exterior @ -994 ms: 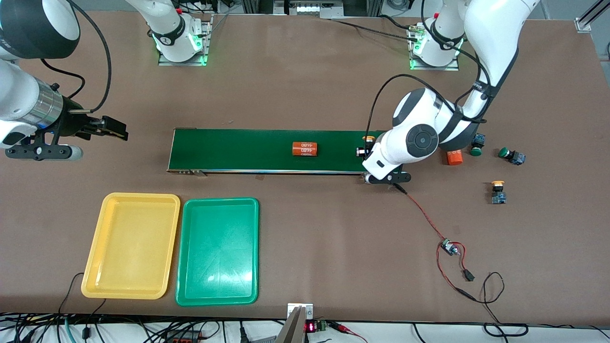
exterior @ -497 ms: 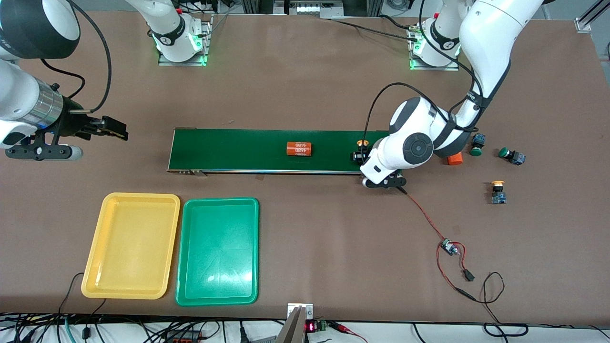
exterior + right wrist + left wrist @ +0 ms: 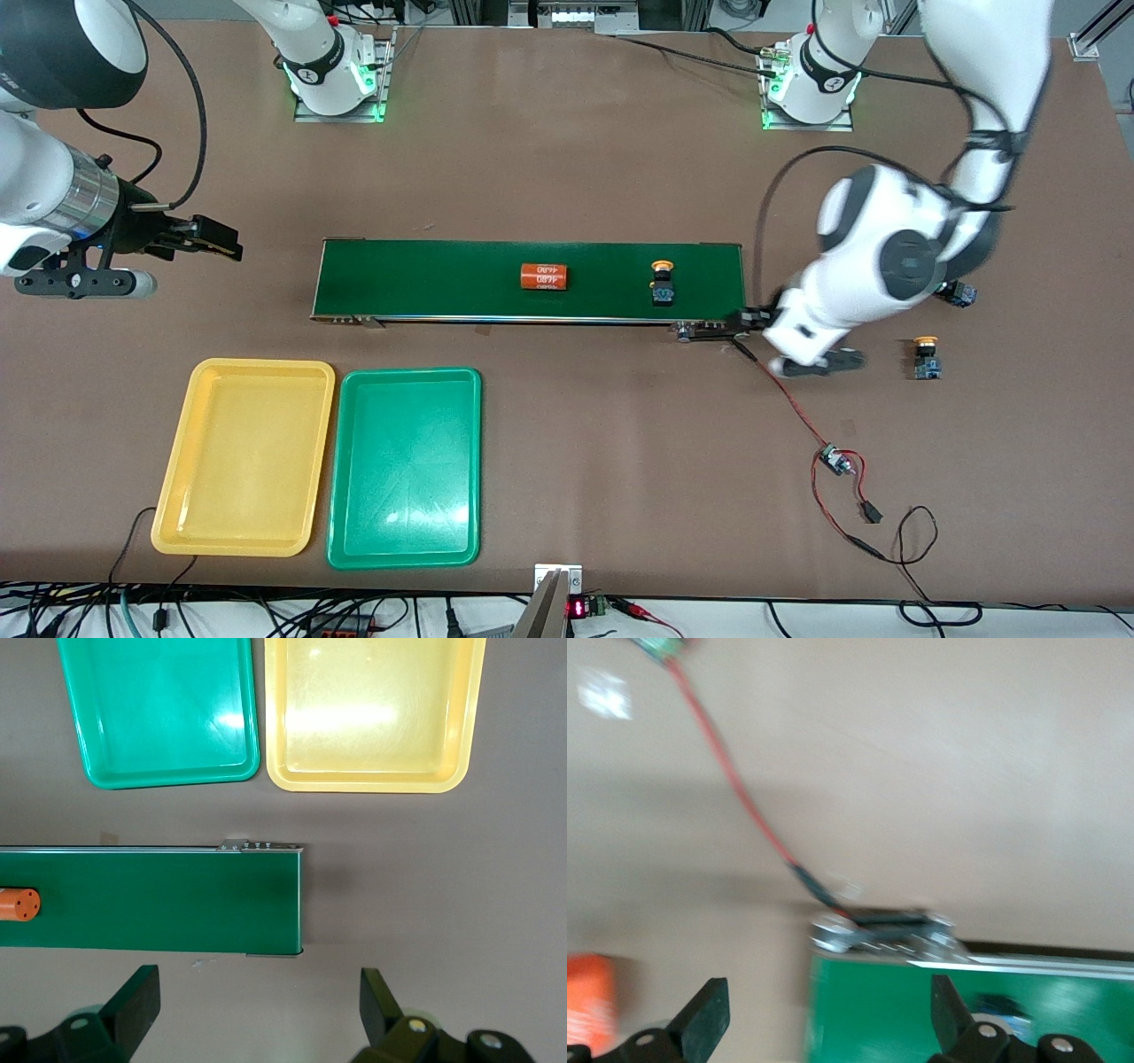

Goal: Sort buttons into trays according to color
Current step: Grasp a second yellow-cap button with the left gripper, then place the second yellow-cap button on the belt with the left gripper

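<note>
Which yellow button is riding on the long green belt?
The yellow-capped button beside the orange cylinder is on the belt. The other yellow one sits on the bare table.

I count two trays, one yellow (image 3: 243, 456) and one green (image 3: 405, 467). Three buttons show: one yellow-capped on the belt (image 3: 663, 285), one yellow-capped on the table (image 3: 927, 358), one half hidden under the left arm (image 3: 960, 293). One orange cylinder (image 3: 543, 276) on one green belt (image 3: 425, 279). Two arms.
</note>
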